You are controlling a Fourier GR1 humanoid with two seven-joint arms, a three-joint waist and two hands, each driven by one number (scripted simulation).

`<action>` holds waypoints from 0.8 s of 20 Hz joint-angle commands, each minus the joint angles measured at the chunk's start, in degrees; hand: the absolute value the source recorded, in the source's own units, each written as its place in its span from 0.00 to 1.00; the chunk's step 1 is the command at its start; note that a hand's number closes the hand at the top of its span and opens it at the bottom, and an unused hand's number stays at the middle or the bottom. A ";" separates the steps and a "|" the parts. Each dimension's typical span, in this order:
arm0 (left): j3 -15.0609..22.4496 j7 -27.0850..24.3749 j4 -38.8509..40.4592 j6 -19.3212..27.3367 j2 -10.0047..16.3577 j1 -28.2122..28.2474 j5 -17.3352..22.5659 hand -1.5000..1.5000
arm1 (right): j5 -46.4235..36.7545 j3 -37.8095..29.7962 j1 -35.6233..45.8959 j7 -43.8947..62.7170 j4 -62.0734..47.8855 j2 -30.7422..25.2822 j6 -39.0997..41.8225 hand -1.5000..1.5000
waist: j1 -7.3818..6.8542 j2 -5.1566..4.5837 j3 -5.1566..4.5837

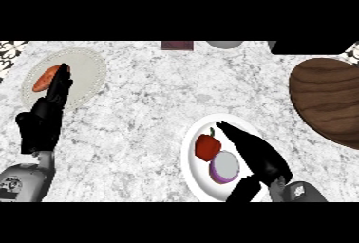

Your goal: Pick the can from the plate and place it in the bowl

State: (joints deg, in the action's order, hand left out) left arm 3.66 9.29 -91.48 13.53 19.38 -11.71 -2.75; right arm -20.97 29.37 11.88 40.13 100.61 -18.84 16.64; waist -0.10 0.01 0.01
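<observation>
The purple, white-topped can [224, 167] is found on the round white plate [196, 182] by a red pepper [207, 146] — the black right hand [261, 159] is held w/ fingers [235, 135] straight just beside it, left hand [43, 116] by the orange vegetable on the other plate — the brown wooden bowl [329, 99] well apart.

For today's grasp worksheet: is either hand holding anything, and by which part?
Nothing is held. The right hand lies open beside the can on the plate, its fingers straight.

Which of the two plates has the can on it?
The plate at the lower middle, by the right hand: the can sits there beside a red pepper. The upper-left plate carries only an orange vegetable.
</observation>
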 commanded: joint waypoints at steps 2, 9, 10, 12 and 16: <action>-1.16 -2.23 -1.09 -1.68 -1.62 3.43 -1.41 0.50 | -4.27 -0.66 1.00 -3.80 -7.10 5.34 0.16 0.00 | -0.16 -0.01 -0.01; -3.16 -1.18 1.15 -3.17 -3.12 0.29 -2.07 0.50 | -11.65 0.69 -0.30 -12.79 -9.60 3.92 0.75 1.00 | 0.05 -0.01 0.00; -3.07 -1.61 1.28 -2.36 -3.03 -0.94 -3.46 0.50 | -14.58 2.01 -0.15 -14.78 -12.61 5.67 -2.92 1.00 | 0.02 -0.03 0.00; -5.35 2.52 3.52 -4.38 -1.79 -6.12 -2.42 0.50 | -12.94 -0.05 0.74 -12.51 -9.62 5.73 1.31 1.00 | 0.21 -0.02 0.00; -3.17 -1.44 2.37 -3.29 -5.53 -0.70 -5.19 0.50 | -13.50 -2.04 -2.50 -14.86 -5.49 5.82 1.91 1.00 | 0.22 0.01 -0.01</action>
State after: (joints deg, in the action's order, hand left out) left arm 0.81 9.57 -91.17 10.65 15.37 -12.23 -6.92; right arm -34.48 28.53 11.15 26.96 93.10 -12.89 15.93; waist 0.10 0.51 -0.24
